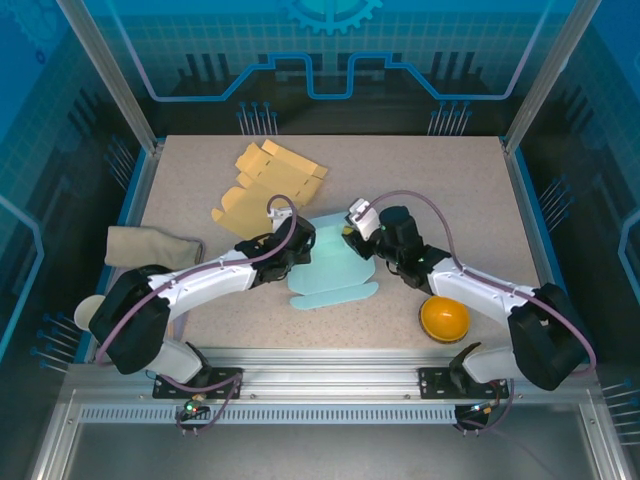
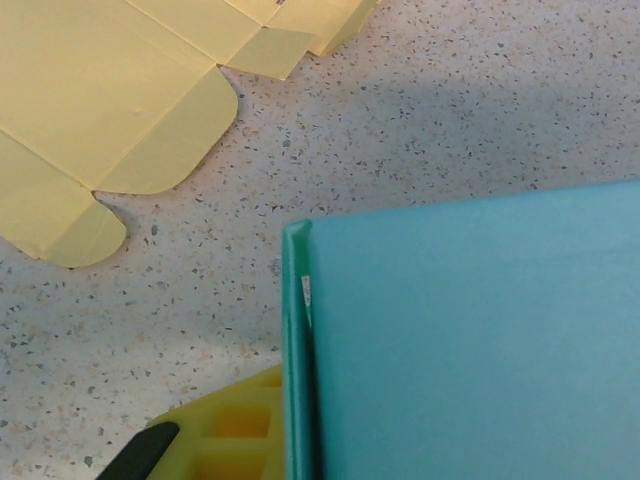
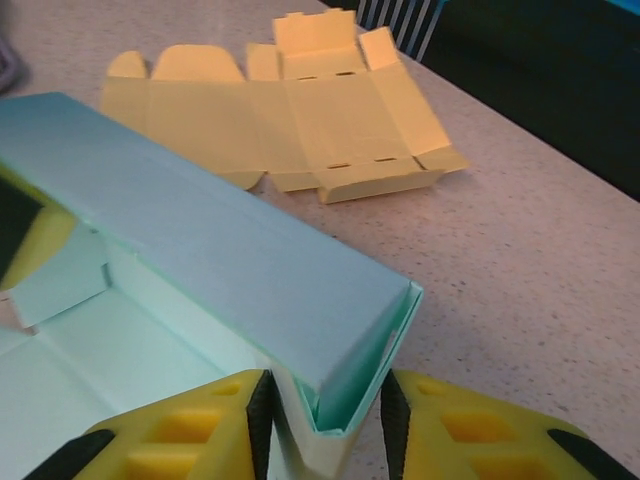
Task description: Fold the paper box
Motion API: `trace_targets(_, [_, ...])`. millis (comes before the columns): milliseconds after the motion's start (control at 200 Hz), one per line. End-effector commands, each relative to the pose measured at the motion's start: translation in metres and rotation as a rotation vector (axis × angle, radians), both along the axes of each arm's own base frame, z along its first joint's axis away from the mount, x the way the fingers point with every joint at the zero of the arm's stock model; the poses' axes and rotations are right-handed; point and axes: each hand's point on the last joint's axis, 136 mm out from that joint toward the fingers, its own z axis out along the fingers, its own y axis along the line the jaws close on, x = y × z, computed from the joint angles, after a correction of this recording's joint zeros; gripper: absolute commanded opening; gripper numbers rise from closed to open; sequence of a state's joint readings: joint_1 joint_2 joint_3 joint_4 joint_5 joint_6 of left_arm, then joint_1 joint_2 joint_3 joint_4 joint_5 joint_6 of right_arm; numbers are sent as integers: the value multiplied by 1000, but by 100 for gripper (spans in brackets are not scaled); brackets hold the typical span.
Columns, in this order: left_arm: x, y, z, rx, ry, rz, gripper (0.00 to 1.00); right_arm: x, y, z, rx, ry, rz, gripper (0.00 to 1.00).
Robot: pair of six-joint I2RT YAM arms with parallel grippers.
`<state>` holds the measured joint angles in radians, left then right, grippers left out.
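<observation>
The teal paper box (image 1: 330, 272) lies partly folded at the middle of the table, one long wall raised. My left gripper (image 1: 300, 243) is at its left edge, shut on the box. In the left wrist view a teal panel (image 2: 470, 340) stands on edge against one yellow finger (image 2: 215, 435) and hides the other finger. My right gripper (image 1: 352, 240) is at the box's far right end. In the right wrist view its pads press both sides of the doubled-over end of the raised wall (image 3: 345, 400), so the right gripper (image 3: 325, 405) is shut on the box (image 3: 230, 270).
A flat yellow box blank (image 1: 265, 185) (image 3: 300, 110) (image 2: 100, 100) lies behind the teal box at the back left. An orange round object (image 1: 444, 318) sits by the right arm. A beige cloth (image 1: 150, 247) lies at the left edge.
</observation>
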<state>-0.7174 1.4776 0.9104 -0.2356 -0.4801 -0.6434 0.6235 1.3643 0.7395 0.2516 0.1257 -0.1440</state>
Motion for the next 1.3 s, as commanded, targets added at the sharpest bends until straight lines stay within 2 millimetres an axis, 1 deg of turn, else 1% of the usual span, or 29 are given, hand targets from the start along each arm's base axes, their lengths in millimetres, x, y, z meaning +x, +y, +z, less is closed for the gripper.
trace_targets(0, [-2, -31, 27, -102, -35, -64, 13, 20, -11, 12, -12, -80, -156, 35])
trace_targets(105, [-4, -31, 25, -103, -25, -61, 13, 26, -20, 10, -47, -98, -220, 35])
trace_targets(215, [-6, -30, 24, -95, -17, -58, 13, 31, -30, 3, -101, -108, -277, 35])
trace_targets(355, [-6, -25, 23, -66, -12, -48, 13, 36, -45, -4, -176, -125, -345, 35])
trace_targets(455, [-6, -15, 21, -9, -5, -26, 13, 38, -58, -10, -241, -117, -399, 36])
trace_targets(500, [-6, -11, 19, 19, -2, -17, 13, 41, -64, -8, -261, -125, -432, 37])
trace_targets(510, [-6, -11, 19, 26, -1, -16, 13, 39, -67, -12, -284, -112, -436, 37])
trace_targets(545, [-6, -7, 17, 47, 2, -10, 13, 38, -73, -16, -319, -101, -459, 37])
trace_targets(680, [-6, 6, 13, 129, 12, 21, 14, 38, -95, -19, -391, -82, -540, 39])
trace_targets(795, [-6, 12, 10, 175, 17, 33, 14, 35, -117, -21, -397, -51, -603, 42])
trace_targets(875, [-6, 15, 9, 197, 19, 38, 14, 33, -134, -21, -365, -12, -647, 43])
trace_targets(985, [-5, 16, 8, 213, 22, 38, 15, 32, -153, -25, -341, 38, -700, 43])
trace_targets(1045, [-4, 16, 8, 224, 26, 40, 15, 29, -165, -28, -360, 66, -743, 43])
trace_targets(1210, [-1, 14, 7, 229, 33, 39, 14, 31, -180, -30, -405, 93, -845, 44])
trace_targets(1270, [-1, 13, 7, 231, 35, 39, 15, 28, -189, -36, -439, 105, -887, 44])
trace_targets(1280, [-1, 13, 7, 232, 35, 40, 15, 32, -187, -29, -426, 94, -896, 44])
trace_targets(1290, [-1, 13, 7, 233, 35, 39, 15, 34, -188, -27, -425, 90, -905, 44])
